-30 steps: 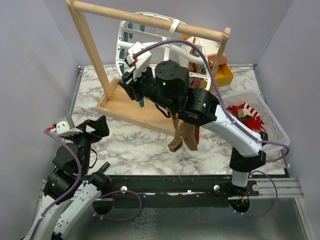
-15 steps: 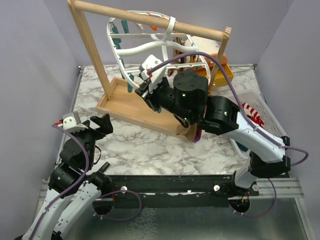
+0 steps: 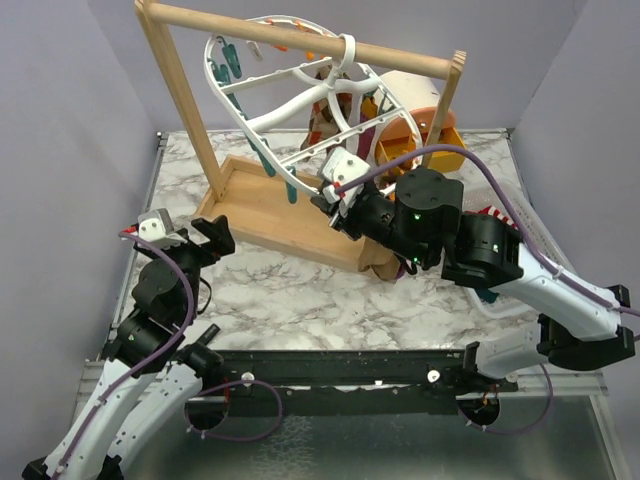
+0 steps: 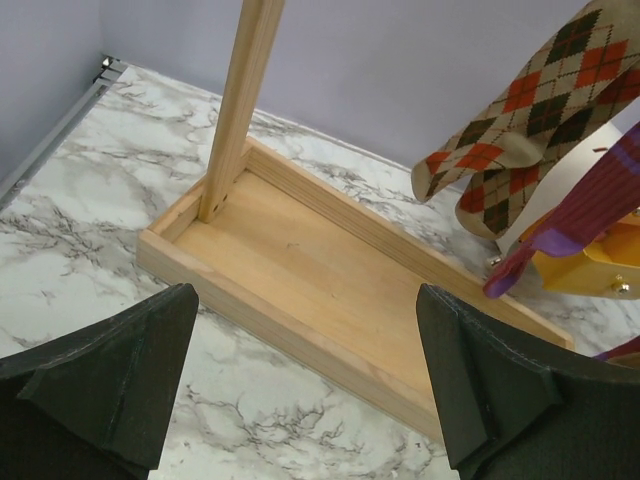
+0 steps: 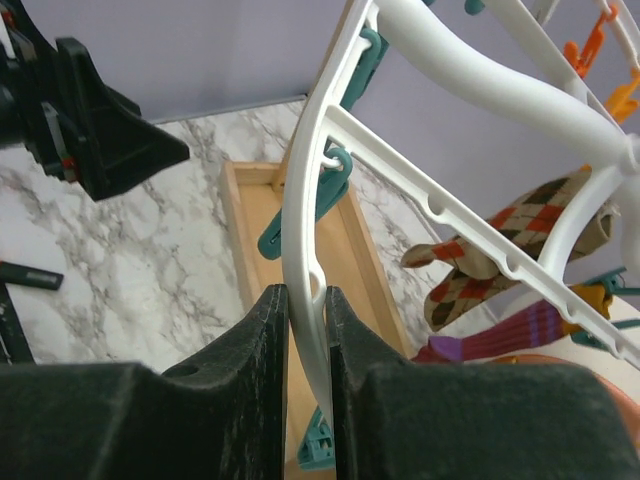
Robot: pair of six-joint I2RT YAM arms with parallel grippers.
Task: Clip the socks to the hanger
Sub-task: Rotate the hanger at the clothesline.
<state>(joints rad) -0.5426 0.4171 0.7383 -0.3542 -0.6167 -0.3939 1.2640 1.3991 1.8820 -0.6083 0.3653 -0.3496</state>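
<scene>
Step in hand, as judged: hanger [image 5: 300,215] being positioned for clipping. It hangs tilted from the wooden rack [image 3: 300,40]. Its white rim is pinched between the jaws of the right gripper [image 5: 306,330]. The left gripper [image 4: 305,350] is held with jaws spread wide and empty, high above the table by the rack's tray [image 4: 300,270]. An argyle sock [image 4: 530,110] and a purple sock [image 4: 580,210] are seen hanging on the ring. Next move calls for a sock to be brought from the basket [image 3: 545,240] to a free teal clip [image 5: 335,190]. The right arm itself lies across that route
</scene>
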